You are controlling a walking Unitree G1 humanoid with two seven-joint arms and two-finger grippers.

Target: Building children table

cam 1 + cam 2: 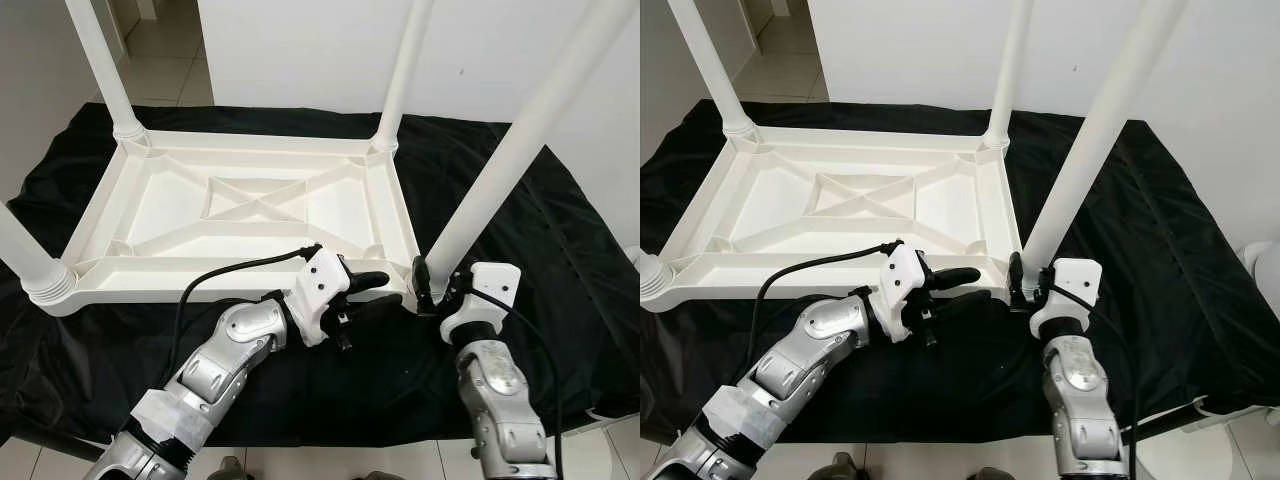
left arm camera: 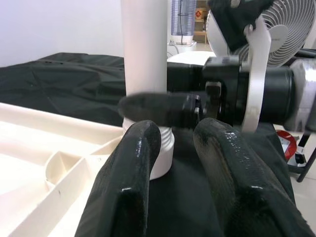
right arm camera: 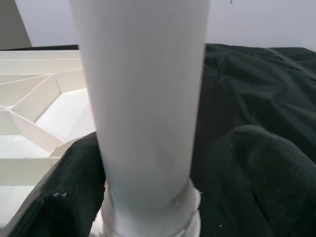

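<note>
Right tool (image 1: 433,288) around upright leg (image 1: 500,170)

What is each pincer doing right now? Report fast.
Left pincer: open, empty, beside the tabletop edge.
Right pincer: around the near-right table leg; grip cannot be told.

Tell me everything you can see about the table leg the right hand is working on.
The table leg is a plain white tube, plastic by its look, smooth and slightly glossy, with a ribbed collar at its foot. It stands in the near right corner socket of the upside-down white tabletop, which lies on a black cloth, and it leans toward the robot's right. The right hand has a black finger on either side of it just above the collar.
</note>
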